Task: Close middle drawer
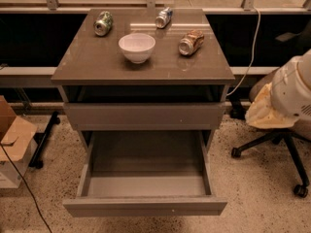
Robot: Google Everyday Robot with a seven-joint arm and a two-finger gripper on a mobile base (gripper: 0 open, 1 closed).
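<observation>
Your middle drawer (146, 207) stands pulled far out of the cabinet (97, 62). Right of the cabinet the white gripper (291, 89) shows, but you cannot tell whether it is closing.

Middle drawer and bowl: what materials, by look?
Middle drawer: likely matte grey-brown laminate or painted board; flat, no glare. Bowl: white glazed ceramic or plastic; soft sheen. Gripper in view at right, with its white shell.
</observation>
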